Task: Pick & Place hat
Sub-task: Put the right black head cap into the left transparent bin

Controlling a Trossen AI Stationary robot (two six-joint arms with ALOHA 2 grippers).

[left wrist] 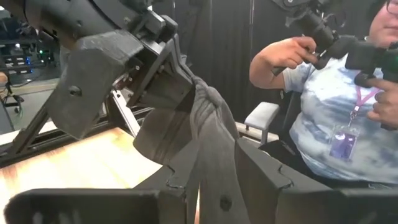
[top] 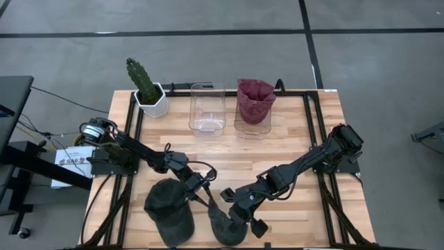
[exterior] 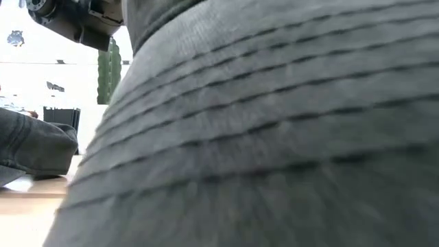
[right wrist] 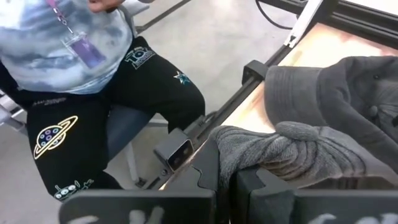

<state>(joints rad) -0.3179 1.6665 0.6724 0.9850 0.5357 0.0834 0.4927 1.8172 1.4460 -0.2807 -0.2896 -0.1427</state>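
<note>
A dark grey cap with a stitched brim is held up above the table's near edge and fills the low view (exterior: 274, 137) with its ribbed cloth. My right gripper is shut on it and my left is part open around it: my left gripper (top: 210, 201) comes from the left, my right gripper (top: 234, 208) from the right. Another dark grey cap (top: 168, 208) rests flat on the table just left of it, also seen in the right wrist view (right wrist: 329, 93). At the far side, a maroon hat (top: 254, 99) sits inside a clear container (top: 253, 125). My left gripper (left wrist: 211, 186) is part open with a bunched fold of the held cap (left wrist: 214, 149) between its two fingers, slanting down from the table's left. The cloth runs up from its fingers to the other gripper (left wrist: 168, 81). My right gripper (right wrist: 224, 186) pinches a bunched part of the held cap's edge (right wrist: 239, 146) between its two fingers, slanting down from the right. The rest of the hat spreads out beyond the fingers (right wrist: 298, 149), beside the other cap.
An empty clear container (top: 207, 107) and a potted cactus (top: 147, 89) stand along the far edge. A black rail frame (top: 312, 132) borders the table. A seated person (right wrist: 74, 50) is just beyond the near edge. Bare wood lies mid-table (top: 236, 153).
</note>
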